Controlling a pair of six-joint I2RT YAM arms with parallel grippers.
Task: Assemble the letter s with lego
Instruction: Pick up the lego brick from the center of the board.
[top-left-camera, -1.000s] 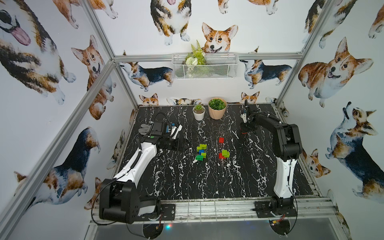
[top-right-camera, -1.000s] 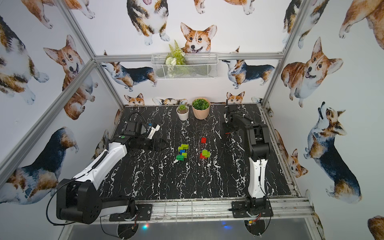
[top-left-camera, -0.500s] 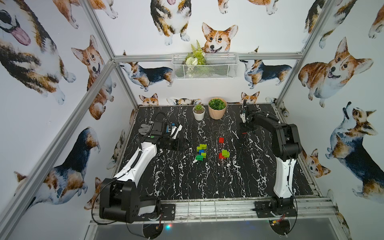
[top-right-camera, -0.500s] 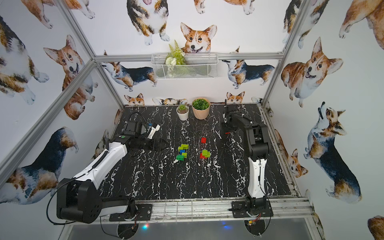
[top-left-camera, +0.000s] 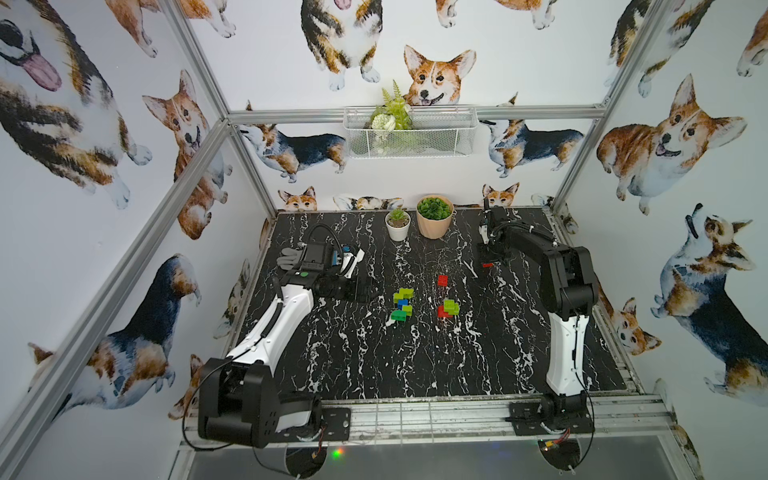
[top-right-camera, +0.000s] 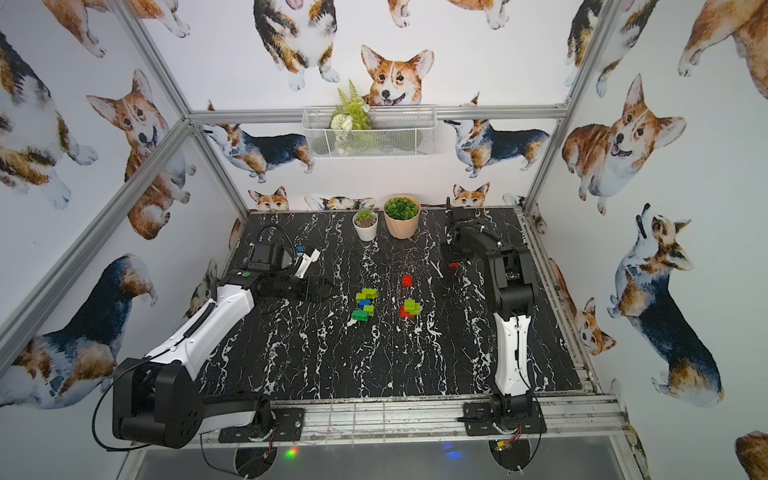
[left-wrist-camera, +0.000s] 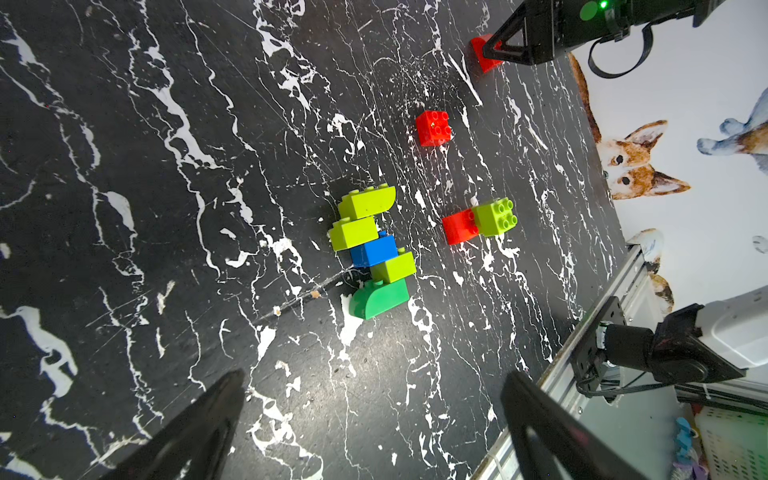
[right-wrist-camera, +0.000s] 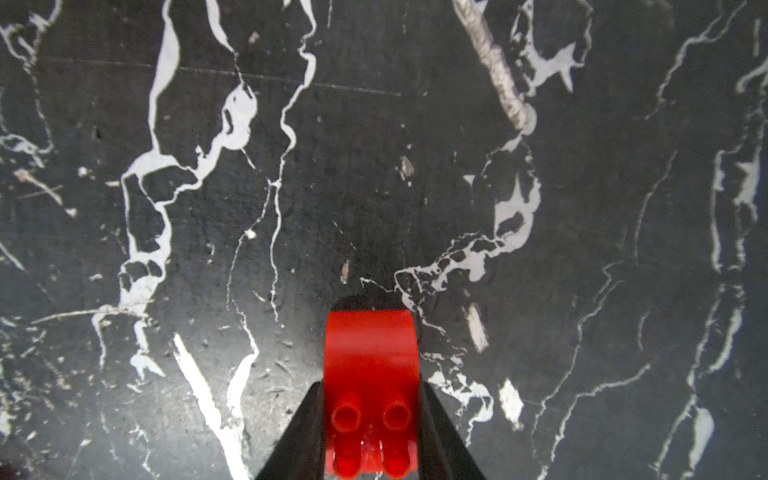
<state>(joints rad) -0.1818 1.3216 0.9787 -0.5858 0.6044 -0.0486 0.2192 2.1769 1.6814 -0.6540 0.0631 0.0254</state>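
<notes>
A joined cluster of lego (top-left-camera: 403, 303) (top-right-camera: 365, 305) (left-wrist-camera: 374, 249), lime green, blue and dark green, lies mid-table. Beside it to the right are a red and lime pair (top-left-camera: 449, 308) (left-wrist-camera: 478, 222) and a lone red square brick (top-left-camera: 443, 280) (left-wrist-camera: 433, 127). At the back right my right gripper (right-wrist-camera: 371, 399) (top-left-camera: 488, 257) is shut on a red curved brick (right-wrist-camera: 370, 357) (top-left-camera: 487, 264) low over the table, its fingers (right-wrist-camera: 307, 432) pressed to both sides. My left gripper (left-wrist-camera: 374, 376) (top-left-camera: 365, 289) hangs wide open and holds nothing, left of the cluster.
Two plant pots, a small white one (top-left-camera: 398, 228) and a larger tan one (top-left-camera: 434, 220), stand at the back centre. A wire basket (top-left-camera: 409, 133) hangs on the back wall. A metal rail (top-left-camera: 415, 415) runs along the front edge of the black marble table (top-left-camera: 374, 365).
The right arm has shifted only slightly at the back right. The left arm and the bricks lying on the table have not moved.
</notes>
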